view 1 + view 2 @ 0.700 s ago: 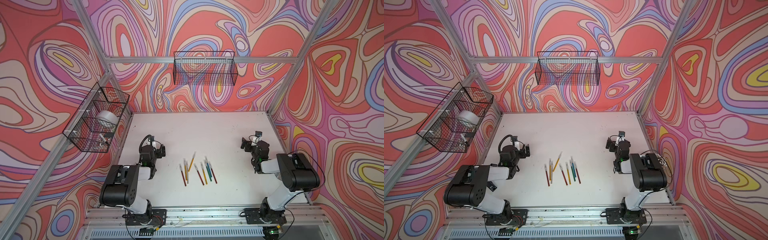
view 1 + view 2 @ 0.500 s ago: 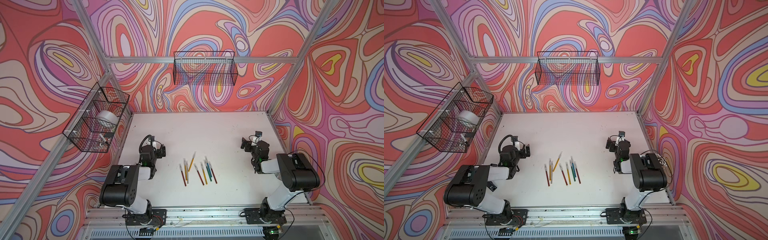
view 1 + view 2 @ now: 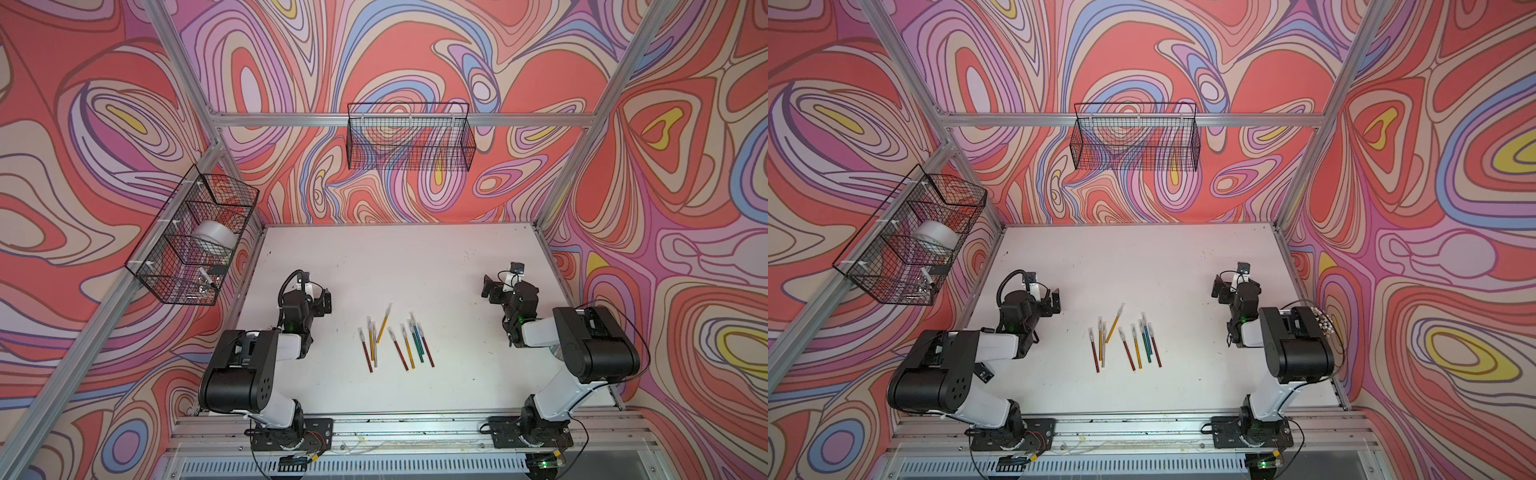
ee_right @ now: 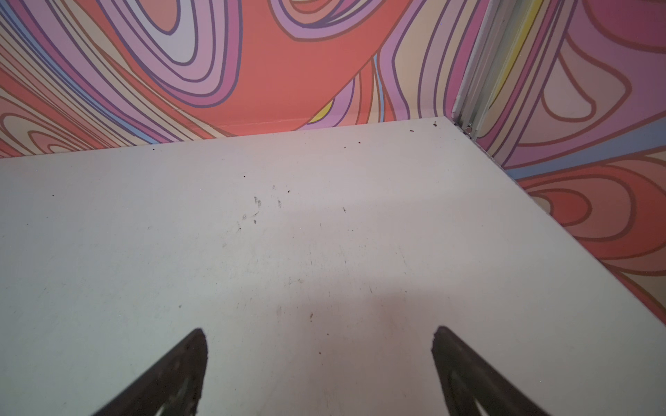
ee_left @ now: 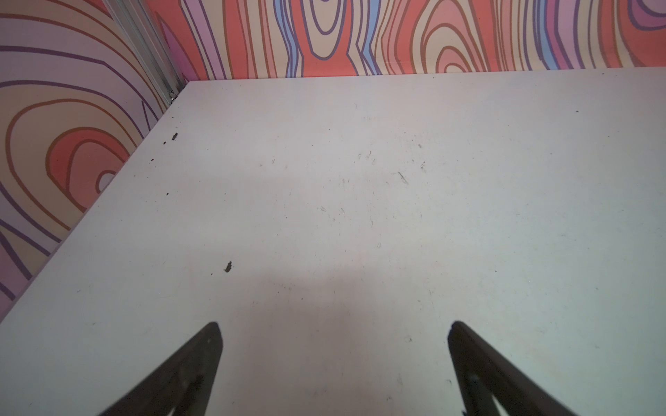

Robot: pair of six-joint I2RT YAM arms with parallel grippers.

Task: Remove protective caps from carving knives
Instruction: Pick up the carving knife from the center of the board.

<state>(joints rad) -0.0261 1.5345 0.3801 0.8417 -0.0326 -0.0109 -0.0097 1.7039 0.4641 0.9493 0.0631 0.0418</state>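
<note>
The carving knives lie on the worktop between both arms, long axes running front to back, protective caps on their far ends. The left gripper and right gripper both gape empty; the left looks nearer.

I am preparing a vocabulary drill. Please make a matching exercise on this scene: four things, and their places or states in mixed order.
1. thin carving knives, coloured metallic handles
2. small translucent plastic caps
3. whitish roll
4. left gripper

A. open, holding nothing
B. inside black wire basket on side wall
C. on the knife tips
D. lying on white table

Pairs: 1-D; 2-C; 3-B; 4-A
</note>
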